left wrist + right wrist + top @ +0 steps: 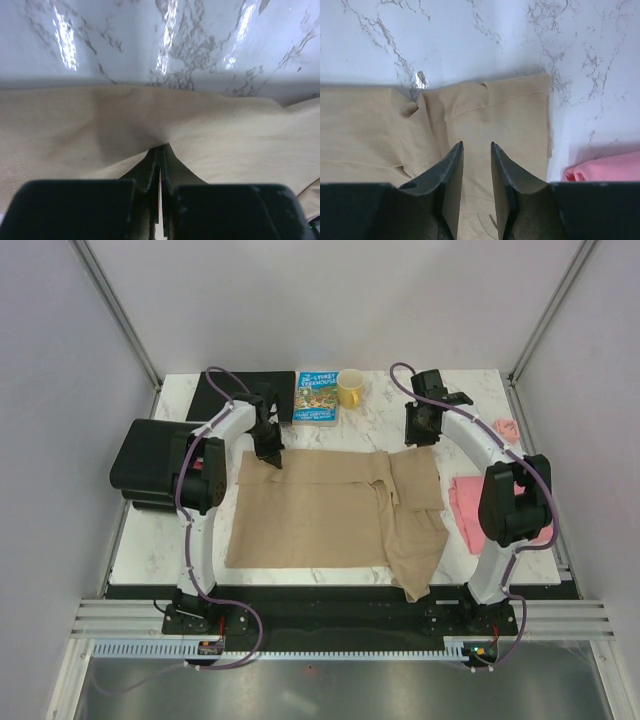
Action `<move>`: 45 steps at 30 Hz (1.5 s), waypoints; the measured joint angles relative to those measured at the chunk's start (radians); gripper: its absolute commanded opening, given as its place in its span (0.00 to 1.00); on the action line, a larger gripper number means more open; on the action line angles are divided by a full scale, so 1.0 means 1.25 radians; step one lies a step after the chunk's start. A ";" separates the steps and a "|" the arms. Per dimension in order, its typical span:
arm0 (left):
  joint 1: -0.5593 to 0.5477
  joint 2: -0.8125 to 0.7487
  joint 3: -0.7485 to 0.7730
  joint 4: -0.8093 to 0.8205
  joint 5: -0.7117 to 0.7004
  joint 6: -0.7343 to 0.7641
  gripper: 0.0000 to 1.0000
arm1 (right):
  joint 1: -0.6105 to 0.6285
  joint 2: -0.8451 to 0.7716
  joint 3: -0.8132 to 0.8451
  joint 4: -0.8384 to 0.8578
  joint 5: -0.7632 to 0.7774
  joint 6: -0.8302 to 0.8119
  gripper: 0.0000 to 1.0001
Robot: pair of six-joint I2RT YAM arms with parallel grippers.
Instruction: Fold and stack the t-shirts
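The tan t-shirt lies spread across the middle of the marble table, with one sleeve hanging toward the near edge. My left gripper is at the shirt's far left edge, shut on a pinch of tan cloth that rises into the jaws. My right gripper hovers over the far right corner of the tan shirt; it is open with nothing between its fingers. The pink t-shirt lies folded on the right, partly hidden by the right arm, and its edge shows in the right wrist view.
A blue book and a yellow cup stand at the back centre, next to a black mat. A black box sits off the table's left edge. A small pink item lies at the far right.
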 measured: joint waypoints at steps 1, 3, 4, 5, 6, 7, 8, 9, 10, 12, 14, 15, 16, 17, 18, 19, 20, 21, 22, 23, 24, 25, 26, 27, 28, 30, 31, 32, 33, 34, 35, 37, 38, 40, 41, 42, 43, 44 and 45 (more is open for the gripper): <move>0.001 0.005 0.009 0.002 -0.001 0.000 0.02 | 0.000 0.002 0.000 0.000 -0.001 0.000 0.36; 0.001 0.013 0.019 0.001 -0.002 0.000 0.02 | 0.000 0.016 0.000 0.005 -0.002 0.004 0.36; 0.002 0.015 0.022 -0.001 -0.002 0.000 0.02 | 0.000 0.026 -0.002 0.008 -0.002 0.006 0.36; 0.002 0.015 0.023 -0.002 -0.003 0.000 0.07 | 0.000 0.034 -0.005 0.013 -0.003 0.008 0.36; 0.002 0.016 0.023 -0.002 -0.005 0.000 0.09 | 0.000 0.045 -0.014 0.023 -0.001 0.009 0.36; 0.003 0.016 0.023 -0.002 -0.007 0.001 0.10 | 0.000 0.052 -0.022 0.027 0.002 0.012 0.36; 0.003 0.015 0.023 -0.002 -0.009 0.001 0.12 | 0.000 0.058 -0.030 0.031 0.004 0.013 0.36; 0.004 0.015 0.021 -0.001 -0.010 0.001 0.12 | -0.001 0.067 -0.040 0.035 0.009 0.014 0.35; 0.004 0.013 0.018 0.002 -0.010 0.001 0.11 | -0.001 0.074 -0.045 0.038 0.013 0.015 0.35; 0.005 0.011 0.014 0.006 -0.009 0.003 0.08 | -0.002 0.090 -0.056 0.043 0.025 0.016 0.35; 0.005 0.011 0.011 0.009 -0.008 0.007 0.08 | -0.005 0.107 -0.067 0.052 0.035 0.020 0.35; 0.006 0.009 0.008 0.012 -0.008 0.008 0.08 | -0.008 0.116 -0.073 0.055 0.040 0.023 0.34; 0.006 0.007 0.004 0.016 -0.007 0.009 0.08 | -0.012 0.123 -0.079 0.058 0.043 0.026 0.33; 0.007 0.006 0.000 0.019 -0.006 0.009 0.06 | -0.015 0.128 -0.081 0.060 0.042 0.032 0.29; 0.007 0.003 -0.005 0.023 -0.004 0.009 0.04 | -0.020 0.128 -0.080 0.064 0.045 0.034 0.21; 0.008 0.002 -0.008 0.026 -0.002 0.009 0.02 | -0.023 0.129 -0.080 0.067 0.047 0.035 0.00; 0.008 0.001 -0.011 0.029 -0.001 0.009 0.02 | -0.027 0.132 -0.079 0.071 0.046 0.039 0.00; 0.009 0.000 -0.013 0.031 -0.001 0.009 0.02 | -0.029 0.135 -0.077 0.074 0.047 0.040 0.00; 0.009 -0.001 -0.013 0.031 -0.001 0.009 0.02 | -0.031 0.139 -0.070 0.073 0.050 0.045 0.00; 0.009 -0.001 -0.014 0.032 -0.001 0.009 0.02 | -0.032 0.143 -0.064 0.074 0.056 0.047 0.00; 0.009 -0.001 -0.014 0.032 -0.001 0.009 0.02 | -0.033 0.147 -0.059 0.076 0.061 0.048 0.00; 0.009 -0.001 -0.014 0.032 -0.002 0.009 0.02 | -0.033 0.150 -0.055 0.078 0.065 0.048 0.00; 0.009 -0.001 -0.013 0.032 -0.002 0.009 0.02 | -0.033 0.154 -0.049 0.078 0.071 0.048 0.00; 0.009 -0.001 -0.012 0.031 -0.004 0.009 0.02 | -0.033 0.159 -0.043 0.079 0.078 0.048 0.00; 0.009 -0.001 -0.010 0.027 -0.008 0.009 0.02 | -0.033 0.165 -0.033 0.079 0.083 0.048 0.00; 0.009 0.007 0.009 0.011 -0.023 0.009 0.02 | -0.034 0.183 -0.009 0.080 0.095 0.047 0.00; 0.010 0.018 0.027 -0.003 -0.031 0.009 0.02 | -0.036 0.193 0.006 0.079 0.099 0.047 0.00; 0.011 0.031 0.052 -0.023 -0.038 0.009 0.02 | -0.037 0.201 0.018 0.080 0.102 0.048 0.00; 0.012 0.048 0.084 -0.041 -0.046 0.010 0.02 | -0.039 0.211 0.033 0.079 0.105 0.048 0.00; 0.013 0.063 0.109 -0.052 -0.050 0.010 0.02 | -0.041 0.220 0.047 0.080 0.108 0.050 0.00; 0.016 0.084 0.149 -0.073 -0.057 0.011 0.02 | -0.043 0.227 0.059 0.080 0.110 0.053 0.00; 0.020 0.111 0.198 -0.090 -0.066 0.010 0.02 | -0.045 0.241 0.080 0.078 0.113 0.057 0.00; 0.022 0.122 0.219 -0.097 -0.073 0.010 0.02 | -0.045 0.247 0.088 0.077 0.116 0.059 0.00; 0.026 0.136 0.246 -0.107 -0.085 0.010 0.02 | -0.047 0.262 0.113 0.071 0.127 0.063 0.00; 0.028 0.139 0.252 -0.109 -0.087 0.010 0.02 | -0.047 0.269 0.123 0.069 0.130 0.064 0.00; 0.029 0.142 0.257 -0.111 -0.087 0.010 0.02 | -0.048 0.273 0.130 0.067 0.132 0.064 0.00; 0.030 0.146 0.264 -0.116 -0.086 0.009 0.02 | -0.049 0.277 0.138 0.064 0.133 0.066 0.00; 0.031 0.150 0.272 -0.122 -0.086 0.009 0.02 | -0.051 0.281 0.144 0.061 0.133 0.068 0.00; 0.031 0.156 0.282 -0.125 -0.085 0.009 0.02 | -0.053 0.285 0.153 0.055 0.132 0.070 0.00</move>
